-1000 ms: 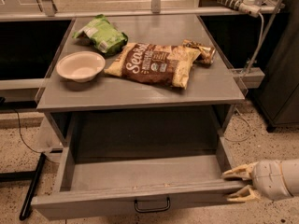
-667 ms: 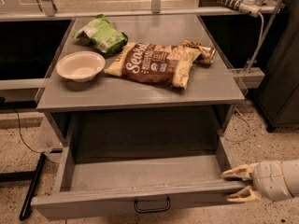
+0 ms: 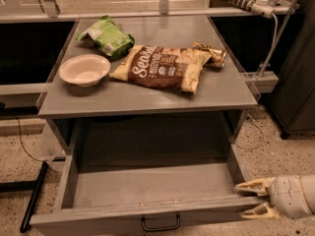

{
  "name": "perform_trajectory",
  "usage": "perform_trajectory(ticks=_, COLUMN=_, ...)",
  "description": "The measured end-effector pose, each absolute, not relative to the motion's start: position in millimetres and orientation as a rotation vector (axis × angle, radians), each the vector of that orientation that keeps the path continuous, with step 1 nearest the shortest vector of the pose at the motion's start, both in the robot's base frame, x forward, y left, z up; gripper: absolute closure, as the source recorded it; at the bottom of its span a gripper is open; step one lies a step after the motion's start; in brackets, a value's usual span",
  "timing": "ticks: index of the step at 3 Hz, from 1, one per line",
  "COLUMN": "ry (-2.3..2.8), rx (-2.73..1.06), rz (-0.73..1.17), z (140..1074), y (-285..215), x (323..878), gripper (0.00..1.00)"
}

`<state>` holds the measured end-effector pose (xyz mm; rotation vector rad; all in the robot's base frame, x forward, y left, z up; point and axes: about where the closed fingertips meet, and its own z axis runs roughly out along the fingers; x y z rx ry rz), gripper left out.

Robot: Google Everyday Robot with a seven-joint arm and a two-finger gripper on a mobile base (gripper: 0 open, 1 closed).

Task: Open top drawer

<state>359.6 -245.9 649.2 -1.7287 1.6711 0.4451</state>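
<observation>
Gripper [image 3: 240, 200] (arm [image 3: 295, 204] cropped) beside top drawer [image 3: 147, 190]

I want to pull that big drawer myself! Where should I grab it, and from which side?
Grab the small black loop handle in the middle of the front panel of the top drawer, coming from the front. The loop leaves a gap for fingers, and being centred it should pull straight. The gripper sits at the drawer's front right corner, fingers apart.
</observation>
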Motion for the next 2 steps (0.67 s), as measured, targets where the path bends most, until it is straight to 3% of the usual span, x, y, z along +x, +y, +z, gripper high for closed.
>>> perform_trajectory(ticks=1, ry=1.671, rx=-1.729, rz=0.445, z=652, y=-246, x=360, gripper=0.84)
perform_trajectory(ticks=2, ry=1.680, rx=-1.716, rz=0.445, z=653, y=-250, x=349, gripper=1.00)
